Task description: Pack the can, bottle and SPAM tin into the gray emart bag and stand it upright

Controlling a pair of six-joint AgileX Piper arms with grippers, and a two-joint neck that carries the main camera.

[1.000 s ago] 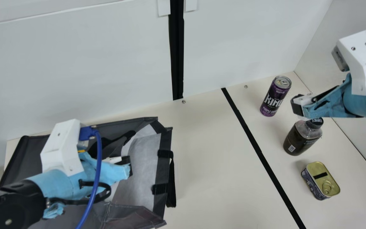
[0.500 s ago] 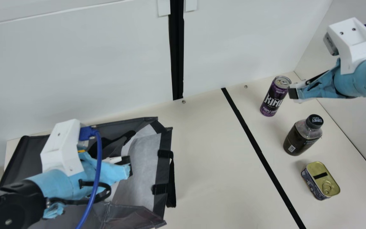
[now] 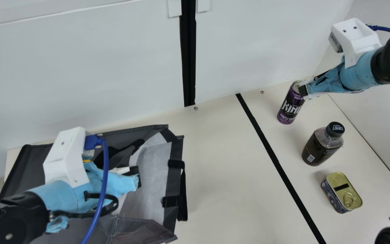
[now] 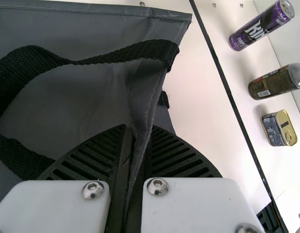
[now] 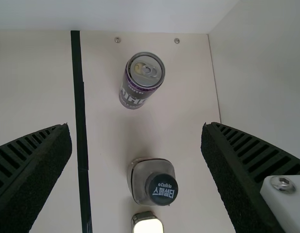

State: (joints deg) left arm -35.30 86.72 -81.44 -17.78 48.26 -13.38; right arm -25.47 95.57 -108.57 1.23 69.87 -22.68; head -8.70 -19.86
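Gray bag [image 3: 34, 164] clamped in the left pincer [image 3: 135, 175], right pincer [image 3: 304, 91] spread wide near the purple can [image 3: 288, 106], bottle [image 3: 319, 149] between can and tin [image 3: 343, 190], black stripe [image 3: 278, 164] crossing the worktop [image 3: 222, 152].

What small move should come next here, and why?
Probably ease the right tool down toward the purple can, lining it up between the open fingers. The can stands upright outside the gray bag, close to that tool in the main view, while the left tool pinches the bag's edge.
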